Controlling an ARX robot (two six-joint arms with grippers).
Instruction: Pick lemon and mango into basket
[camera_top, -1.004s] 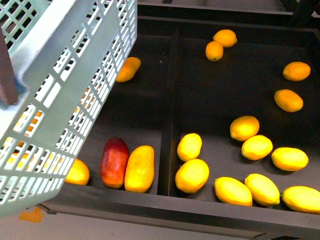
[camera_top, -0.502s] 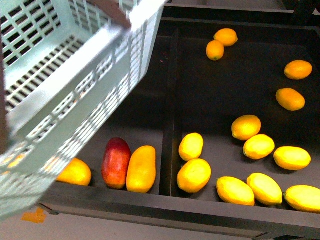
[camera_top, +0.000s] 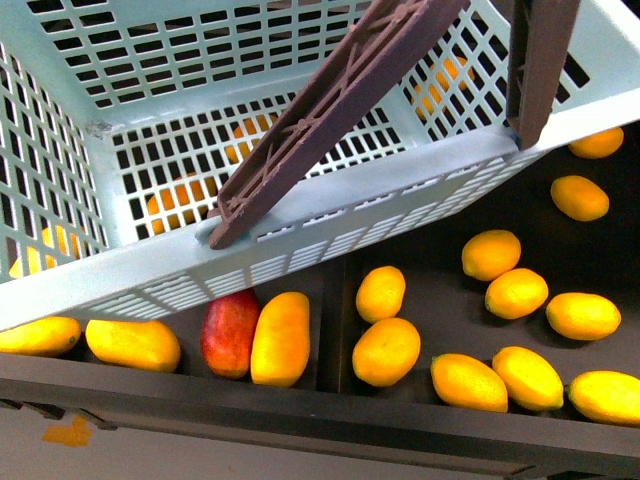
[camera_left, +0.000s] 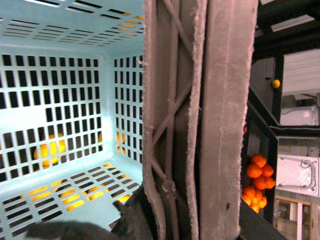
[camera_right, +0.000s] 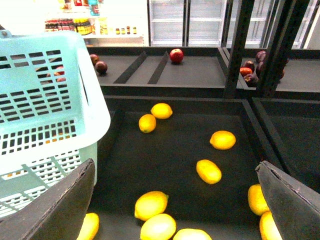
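Holds the basket (camera_top: 300, 235) aloft and tilted by its brown handles (camera_top: 330, 110) in the clamped left pincer (camera_left: 150, 220), over the mango (camera_top: 281, 338). Hovers the right pincer (camera_right: 175, 200), fingers (camera_right: 60, 205) wide apart, above the lemons (camera_right: 151, 204).

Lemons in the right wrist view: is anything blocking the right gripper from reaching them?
Nothing visible does. The right gripper is open above the dark bin, and there is only open space between it and the nearest lemon. The basket is off to one side, not across the path.

Red fruit (camera_top: 229, 335) beside black divider (camera_top: 333, 330)
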